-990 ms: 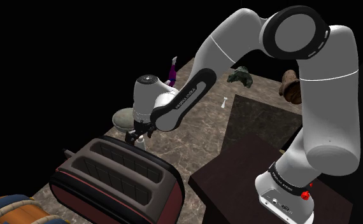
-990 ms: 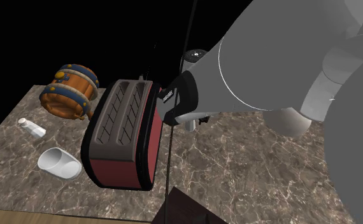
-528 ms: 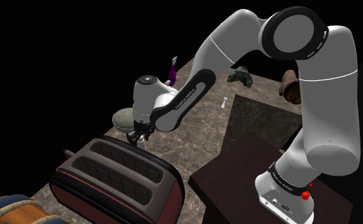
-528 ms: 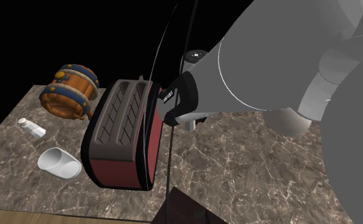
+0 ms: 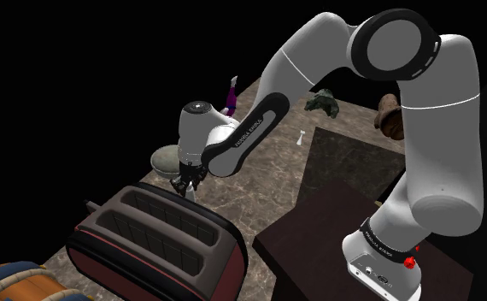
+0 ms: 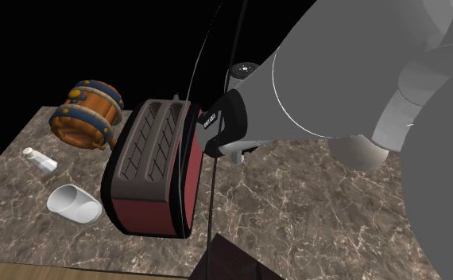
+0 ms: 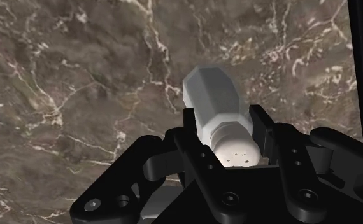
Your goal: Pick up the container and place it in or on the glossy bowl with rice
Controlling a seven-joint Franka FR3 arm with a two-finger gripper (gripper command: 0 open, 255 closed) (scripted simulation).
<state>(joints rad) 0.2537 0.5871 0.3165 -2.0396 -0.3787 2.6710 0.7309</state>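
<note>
Change: the jaws have closed in around the pale container over the last second, and it has not risen from the bench; the arm has otherwise hardly shifted. Reads as grasp made, lift not yet begun, carry not started. Jaws narrow, clamped on the container's rounded end, its body jutting beyond the tips. Grey bowl (image 5: pixel 163 157) sits just beside the jaws, toaster (image 5: pixel 152 239) close on their other side.
</note>
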